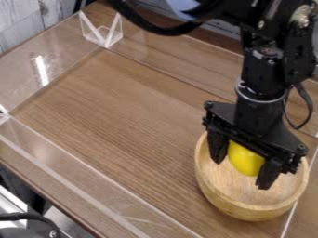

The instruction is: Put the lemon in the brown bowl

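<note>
Leftmost, up near the far edge, a clear plastic stand (102,30) sits on the wooden table (106,121), with a black cable (168,29) arching between it and the arm. Nearer, at the lower left corner, more dark cable (28,218) shows. To the right comes the brown bowl (232,201), and the lemon (245,159) is over its inside, between the fingers of the black pincer (244,165). Judging by this, the lemon is gripped and on its way up out of the bowl: the next move calls for lifting it further straight up, clear of the rim. As for the pincer, its fingers stand apart by roughly the lemon's width, one at either side, and they grip it.
</note>
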